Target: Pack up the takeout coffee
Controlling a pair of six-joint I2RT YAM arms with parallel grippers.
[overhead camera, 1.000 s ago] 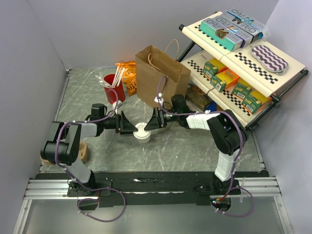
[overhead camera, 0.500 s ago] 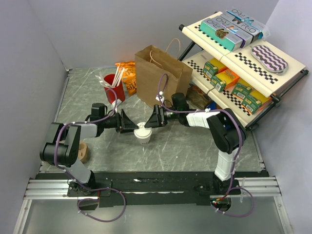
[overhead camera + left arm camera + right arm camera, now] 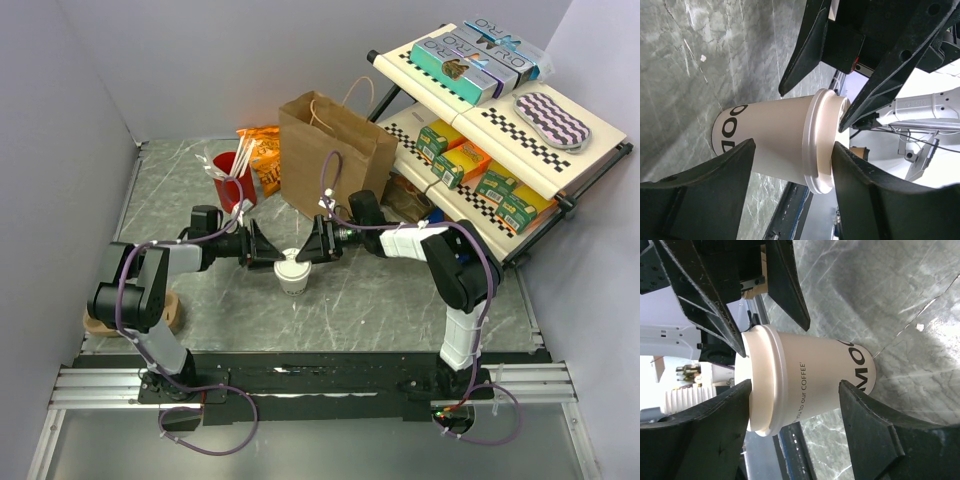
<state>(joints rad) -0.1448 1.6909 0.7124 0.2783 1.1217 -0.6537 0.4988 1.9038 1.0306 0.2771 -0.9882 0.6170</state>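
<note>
Left gripper (image 3: 792,144): spread around coffee cup (image 3: 780,140) from left; pressing or merely touching, cannot tell.
Right gripper (image 3: 795,382): spread wide around same cup from right, not clamped.
Coffee cup: upright and lidded on table (image 3: 400,300), between both grippers, mid table.
Red cup (image 3: 232,172): farther back left, well apart.
Paper bag (image 3: 325,150): standing open behind cup, near shelf rack (image 3: 500,120).

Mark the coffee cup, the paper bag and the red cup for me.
coffee cup (image 3: 291,268), top view, on its white lid.
paper bag (image 3: 325,155), top view, on its front face.
red cup (image 3: 229,170), top view, on its side wall.
</note>
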